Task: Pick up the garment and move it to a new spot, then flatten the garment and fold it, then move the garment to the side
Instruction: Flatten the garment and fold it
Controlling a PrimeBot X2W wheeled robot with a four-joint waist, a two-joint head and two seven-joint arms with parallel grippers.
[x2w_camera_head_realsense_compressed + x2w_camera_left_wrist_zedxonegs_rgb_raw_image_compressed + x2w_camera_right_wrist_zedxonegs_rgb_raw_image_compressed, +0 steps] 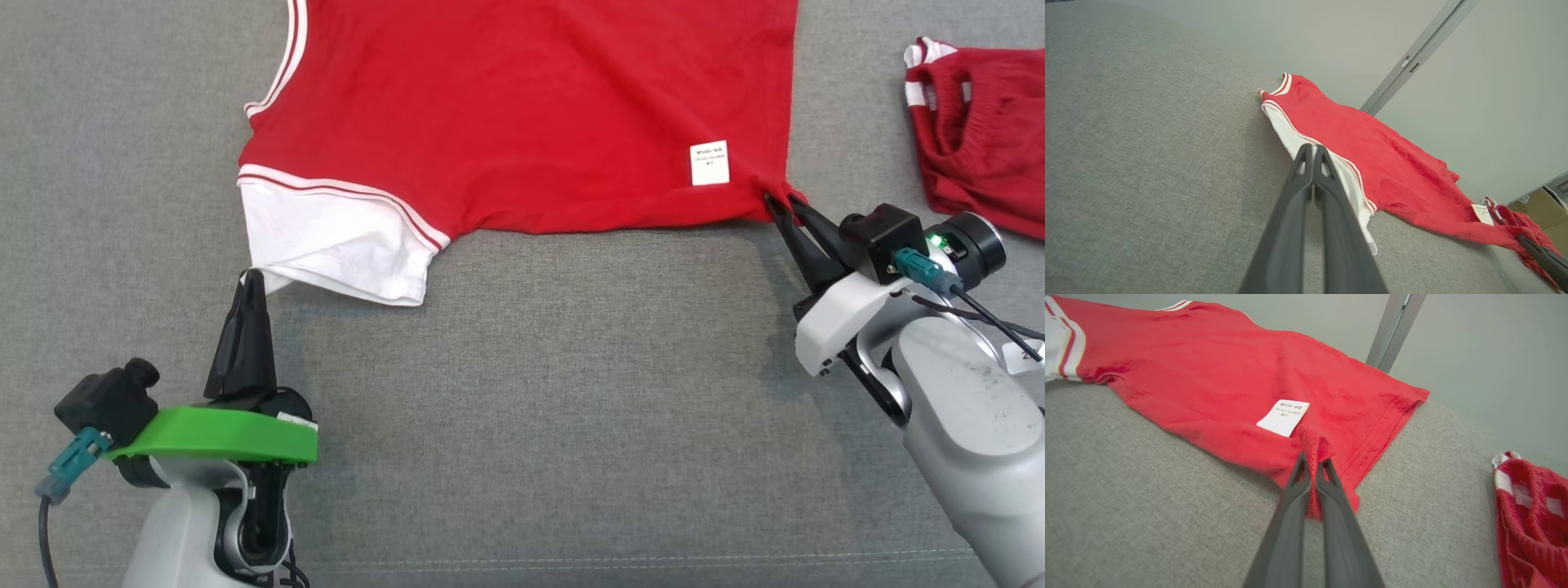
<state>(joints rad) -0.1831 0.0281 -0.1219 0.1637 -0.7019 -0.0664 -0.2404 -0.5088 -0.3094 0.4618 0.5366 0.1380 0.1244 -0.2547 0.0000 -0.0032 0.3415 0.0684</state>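
The shirt (pixel 522 106) lies spread on the grey surface (pixel 571 392), red body flat, its white sleeve (pixel 326 237) nearest our left side. We judge this to be the flattening step. The right claw (pixel 784 204) is closed tight on the hem corner just below the label (pixel 709 162), with a nub of red cloth bunched between the fingers. The left claw (pixel 251 279) is shut too, its tips touching the sleeve's lower corner; we cannot tell whether any cloth is pinched there.

To do this well, we would make sure the left side truly has cloth, then draw both corners evenly and low, with the near edge taut so no ridge forms by the label.

We count one shirt, one sleeve in view, one label, two claws, and one second garment (pixel 980 139), folded, well to the right.
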